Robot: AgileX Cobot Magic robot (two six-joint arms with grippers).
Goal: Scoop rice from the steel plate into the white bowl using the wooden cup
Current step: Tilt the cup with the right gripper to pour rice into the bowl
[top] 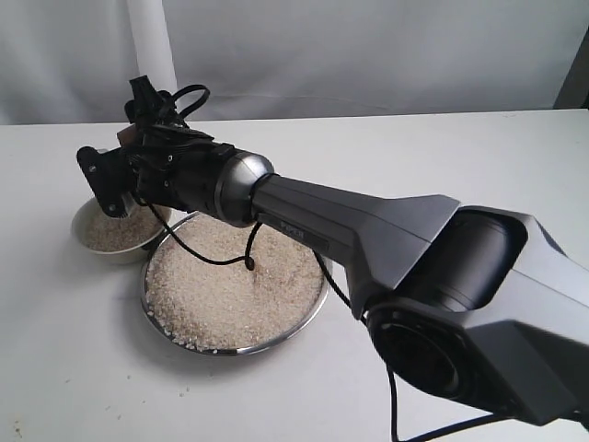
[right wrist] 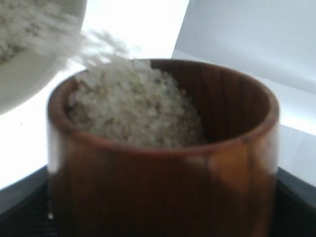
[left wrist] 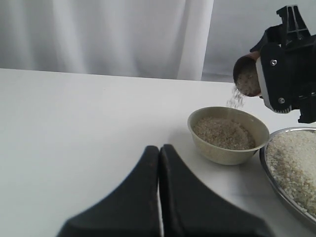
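Right gripper grasps tilted wooden cup, rice spilling into half-full white bowl; steel plate apparently holds plenty.

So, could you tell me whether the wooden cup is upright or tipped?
Tipped: the wooden cup, mouth angled down, spills rice toward the white bowl.

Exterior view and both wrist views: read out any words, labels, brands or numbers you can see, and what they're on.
No text is readable in any view.
The right arm has a small dark mark on its grey casing, too small and blurred to read.
The wooden cup, white bowl and steel plate show no lettering.
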